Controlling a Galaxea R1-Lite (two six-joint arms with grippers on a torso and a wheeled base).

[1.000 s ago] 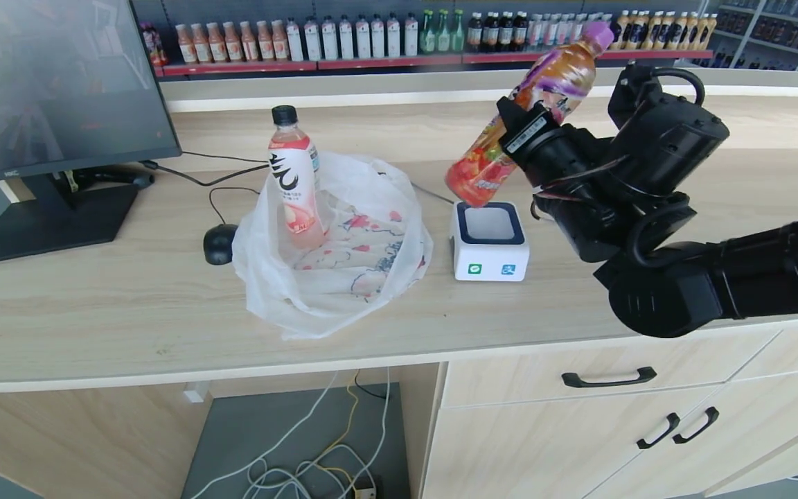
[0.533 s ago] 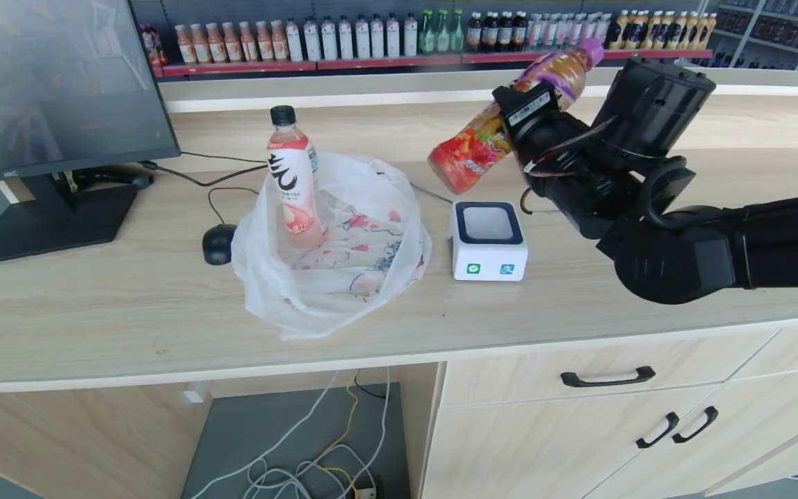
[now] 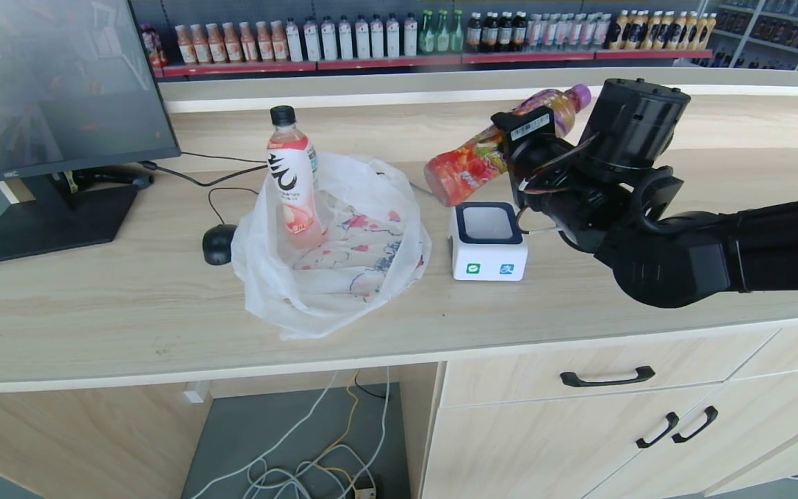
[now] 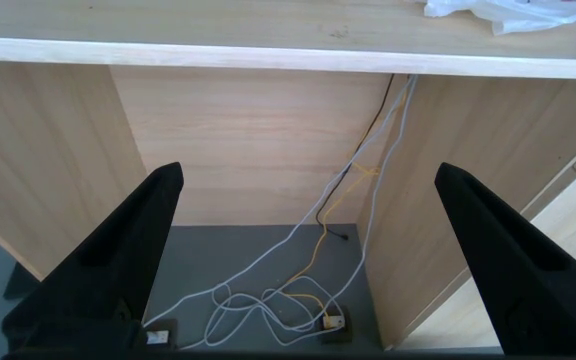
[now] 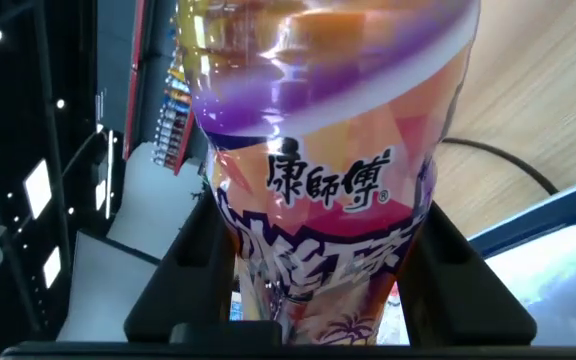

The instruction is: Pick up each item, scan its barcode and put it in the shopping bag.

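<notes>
Right jaws clamp the tilted juice bottle [image 3: 463, 166], covering its middle.

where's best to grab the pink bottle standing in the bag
The pink bottle stands upright, with the bag round its lower half and higher on its right. So probably grip the bare upper body under the cap, level, from the robot's left.

- The counter [image 3: 129, 305] is lit brightly and evenly from overhead; only faint, soft shadows are cast around the shopping bag [image 3: 343, 277].
- Dim reflections are carried on the dark monitor [image 3: 52, 83].
- The counter's front edge is bowed by wide-angle distortion in the head view.
- White glare is seen on the bottle [image 5: 328, 180] in the right wrist view.
</notes>
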